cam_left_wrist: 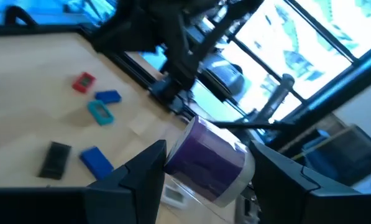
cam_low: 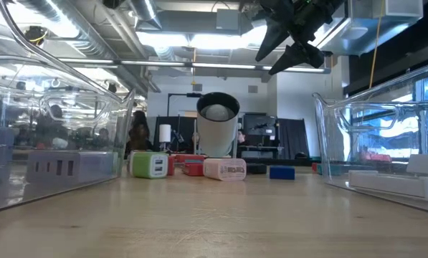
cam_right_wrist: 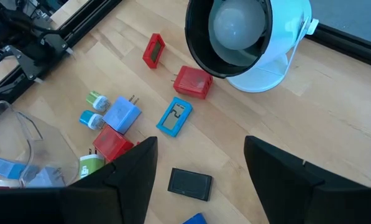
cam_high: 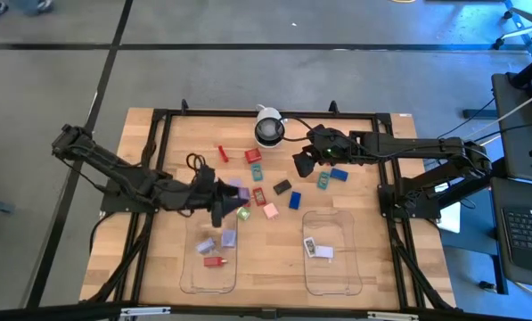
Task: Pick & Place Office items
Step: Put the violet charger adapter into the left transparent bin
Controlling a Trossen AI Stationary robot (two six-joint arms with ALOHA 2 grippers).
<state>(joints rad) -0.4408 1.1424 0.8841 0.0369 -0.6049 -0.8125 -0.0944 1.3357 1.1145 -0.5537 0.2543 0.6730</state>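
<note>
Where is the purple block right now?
The purple block sits between the left gripper fingers, seen in the left wrist view, above the table's left-middle near the left clear tray.

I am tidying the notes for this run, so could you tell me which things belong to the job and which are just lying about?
Job: small coloured office items; lilac block in left gripper; right gripper, open.
Lying about: lamp; two clear trays.
</note>
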